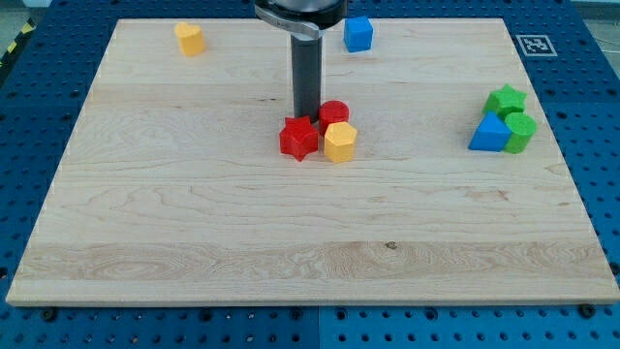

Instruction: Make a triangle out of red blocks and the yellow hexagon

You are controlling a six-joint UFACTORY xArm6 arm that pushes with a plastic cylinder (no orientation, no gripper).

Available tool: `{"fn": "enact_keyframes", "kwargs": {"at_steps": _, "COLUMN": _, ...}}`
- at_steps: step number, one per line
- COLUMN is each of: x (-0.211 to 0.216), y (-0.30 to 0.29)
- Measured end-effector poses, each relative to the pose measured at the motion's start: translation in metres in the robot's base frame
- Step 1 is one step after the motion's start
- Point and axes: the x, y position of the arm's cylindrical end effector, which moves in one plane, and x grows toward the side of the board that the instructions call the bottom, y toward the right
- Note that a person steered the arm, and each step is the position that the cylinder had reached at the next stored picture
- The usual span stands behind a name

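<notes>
A red star block (299, 139), a red round block (334, 112) and a yellow hexagon (340, 142) sit close together near the middle of the wooden board (194, 223). The star is at the left, the hexagon at the right, the round block above the hexagon. My rod comes down from the view's top and my tip (307, 116) stands just above the red star and just left of the red round block, close to both.
A second yellow block (190, 39) lies at the top left. A blue cube (358, 33) lies at the top, right of the rod. At the right stand a green star (506, 100), a blue triangle (489, 134) and a green round block (521, 132).
</notes>
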Motion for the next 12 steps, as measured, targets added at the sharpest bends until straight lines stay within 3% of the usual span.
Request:
{"fn": "enact_keyframes", "kwargs": {"at_steps": 2, "x": 0.002, "y": 0.011}}
{"fn": "enact_keyframes", "kwargs": {"at_steps": 3, "x": 0.023, "y": 0.011}}
{"fn": "enact_keyframes", "kwargs": {"at_steps": 12, "x": 0.024, "y": 0.111}}
